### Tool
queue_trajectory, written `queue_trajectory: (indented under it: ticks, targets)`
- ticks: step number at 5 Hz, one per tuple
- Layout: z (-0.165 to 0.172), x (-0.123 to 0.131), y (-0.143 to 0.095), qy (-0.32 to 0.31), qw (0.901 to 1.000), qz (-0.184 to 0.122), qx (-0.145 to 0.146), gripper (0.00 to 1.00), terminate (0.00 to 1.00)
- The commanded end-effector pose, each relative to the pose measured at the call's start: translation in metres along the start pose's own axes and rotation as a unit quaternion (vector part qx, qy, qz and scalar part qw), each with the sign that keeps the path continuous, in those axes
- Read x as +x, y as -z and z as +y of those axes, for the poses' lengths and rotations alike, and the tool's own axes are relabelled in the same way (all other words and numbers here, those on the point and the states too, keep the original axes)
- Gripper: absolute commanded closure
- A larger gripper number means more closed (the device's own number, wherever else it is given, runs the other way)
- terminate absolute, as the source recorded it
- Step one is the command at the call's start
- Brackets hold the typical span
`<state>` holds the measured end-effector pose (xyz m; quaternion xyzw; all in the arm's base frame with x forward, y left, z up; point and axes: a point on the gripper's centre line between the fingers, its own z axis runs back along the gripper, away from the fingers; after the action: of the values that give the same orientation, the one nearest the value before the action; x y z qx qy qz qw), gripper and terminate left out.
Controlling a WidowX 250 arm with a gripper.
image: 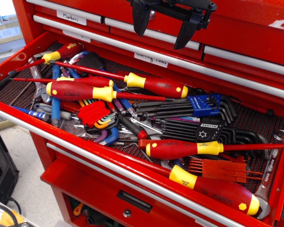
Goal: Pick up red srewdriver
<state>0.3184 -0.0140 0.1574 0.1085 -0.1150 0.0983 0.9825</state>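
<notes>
One plump, glossy red srewdriver (156, 85)

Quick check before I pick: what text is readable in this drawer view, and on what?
"Markers": white label on an upper drawer.
"wiha": slim screwdriver's handle at back left.
"TEKTON": black hex key holder.
"...ing Tools", first letters unclear: handwritten label on the drawer above.
Black print on the other red screwdriver handles, including the red srewdriver: too small to read.

One view looks down, close, into the open drawer (19, 56) (front-right angle).
</notes>
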Motion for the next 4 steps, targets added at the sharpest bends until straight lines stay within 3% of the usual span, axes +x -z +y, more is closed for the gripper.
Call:
queue_trajectory:
  ticks: [1,2,3,4]
  targets:
    - [0.0,0.0,0.0,0.0,1.0,0.0,0.0,0.0,0.0]
    - [-0.036,-0.033,-0.001,0.123,0.9901,-0.064,0.023,0.0,0.0]
    - [-0.056,-0.053,0.012,0.23,0.9654,-0.123,-0.008,0.0,0.0]
    - [-0.064,-0.068,0.027,0.345,0.9254,-0.155,-0.023,0.0,0.0]
